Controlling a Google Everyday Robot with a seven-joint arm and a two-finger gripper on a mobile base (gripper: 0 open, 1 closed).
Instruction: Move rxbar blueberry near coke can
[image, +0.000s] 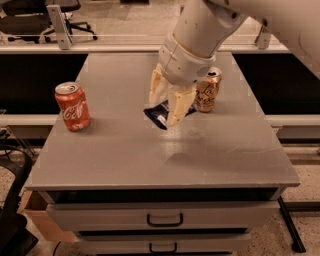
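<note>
The red coke can (73, 106) stands upright near the table's left edge. My gripper (165, 106) hangs over the middle of the table, shut on the rxbar blueberry (160, 115), a dark navy bar with a white patch held between the cream fingers above the tabletop. The bar is well to the right of the coke can, roughly a can's height away or more. Part of the bar is hidden by the fingers.
A gold-orange can (207, 90) stands just right of the gripper. The grey table (150, 160) has drawers with handles (164, 220) below its front edge. Office chairs and a rail stand behind the table.
</note>
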